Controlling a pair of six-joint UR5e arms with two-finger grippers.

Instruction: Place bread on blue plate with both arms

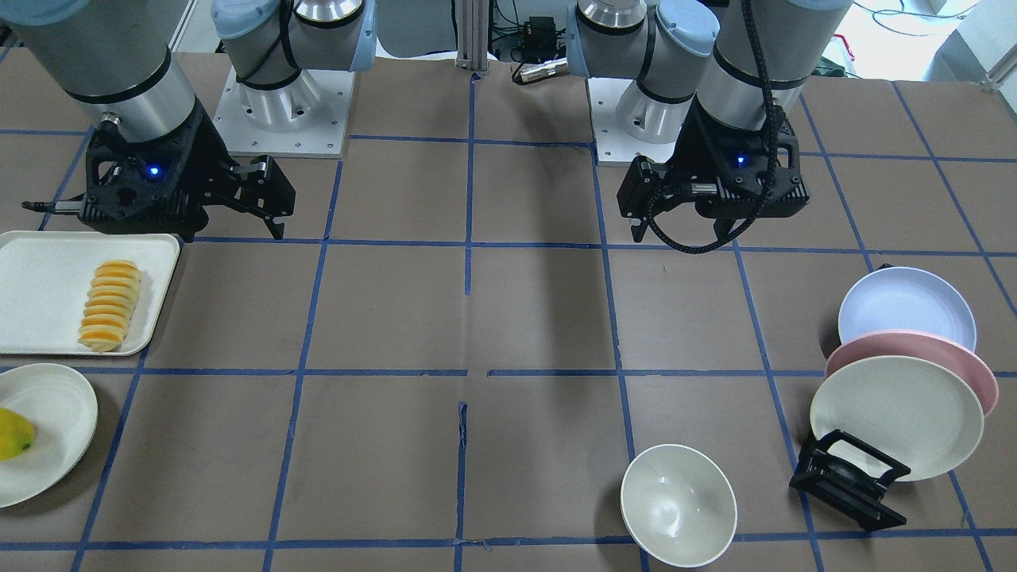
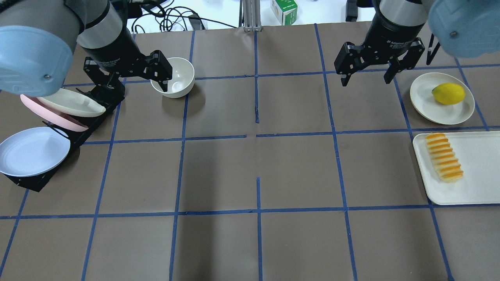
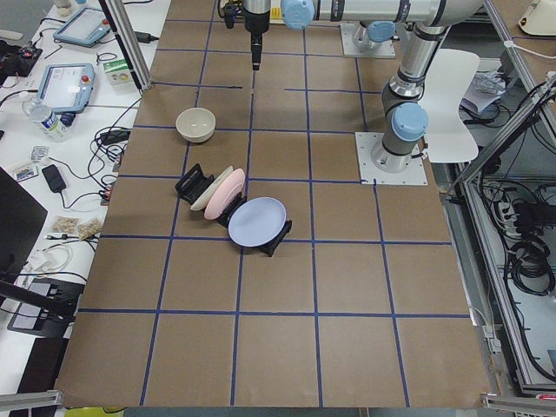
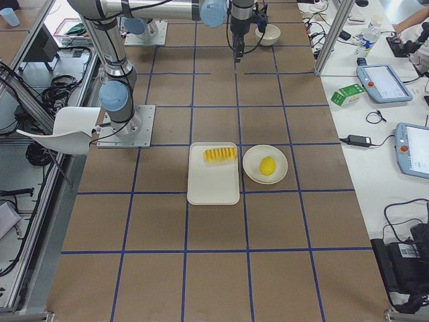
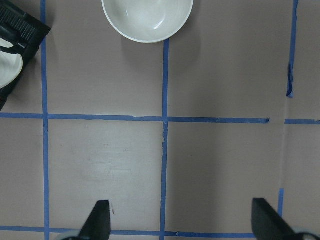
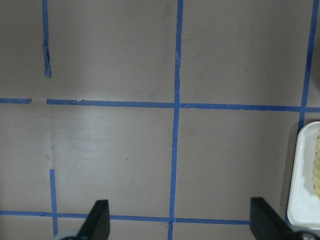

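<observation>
Six views of one brown, blue-taped worktop (image 2: 218, 175). One camera faces the robot from across it and looks steeply down, with the arm bases at the top. Another sits behind the robot's shoulders, looking forward and down. Two high cameras at the worktop's ends each look down on only part of its length from afar. Two wrist cameras look straight down from close by, with the fingertips of the left hand (image 5: 182, 220) and right hand (image 6: 181, 220) at the bottom edge. The left wrist view shares the bowl (image 5: 147, 15) with the wide views; the right shares the tray (image 6: 302, 190) edge.

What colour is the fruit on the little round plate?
Yellow. The fruit shows best in the overhead exterior view.
</observation>
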